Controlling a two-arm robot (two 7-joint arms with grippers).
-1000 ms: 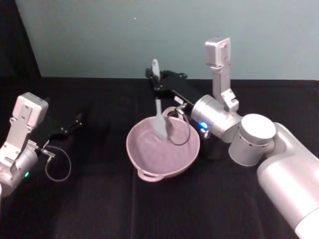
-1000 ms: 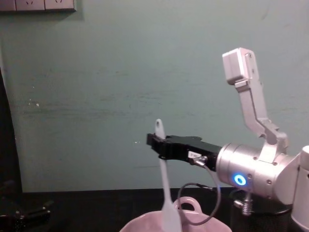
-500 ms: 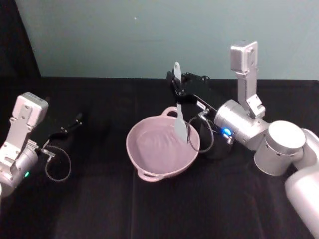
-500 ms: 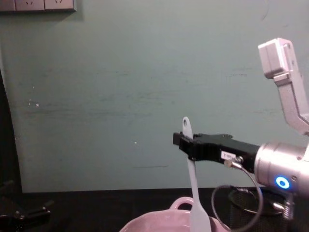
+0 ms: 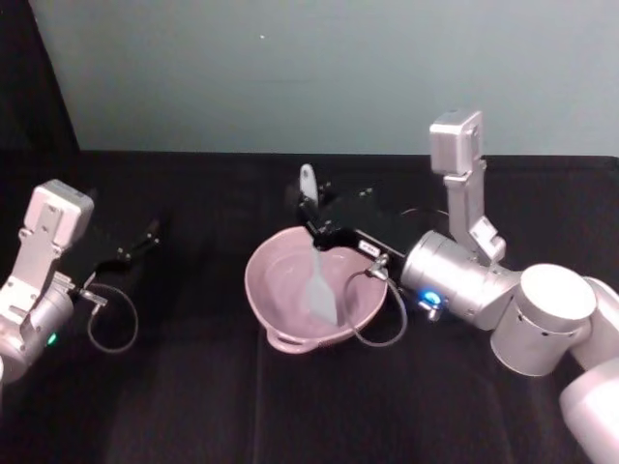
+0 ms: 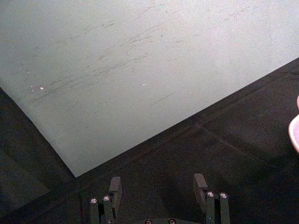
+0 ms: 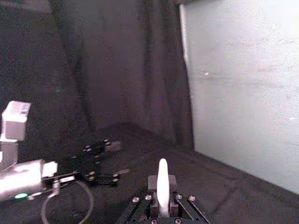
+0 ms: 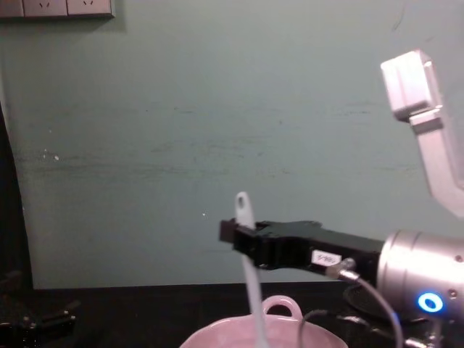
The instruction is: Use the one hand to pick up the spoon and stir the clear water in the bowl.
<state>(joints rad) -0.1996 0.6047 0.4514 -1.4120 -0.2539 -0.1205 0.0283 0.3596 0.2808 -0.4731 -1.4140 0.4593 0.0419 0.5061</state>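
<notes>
Spoon: white plastic long-handled spoon (image 5: 318, 285), near upright, blade down inside the pale pink glossy round bowl (image 5: 253, 278).
Right tool (image 5: 310, 211): black, slim, two-fingered, clenched on the spoon's upper handle.
Left tool (image 5: 150, 232): released, resting far left.

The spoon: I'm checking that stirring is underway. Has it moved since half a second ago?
Yes. Held by the right gripper, the spoon swept from the right rim of the bowl leftward and toward the robot.

Dim, even light; soft, faint shadows.
</notes>
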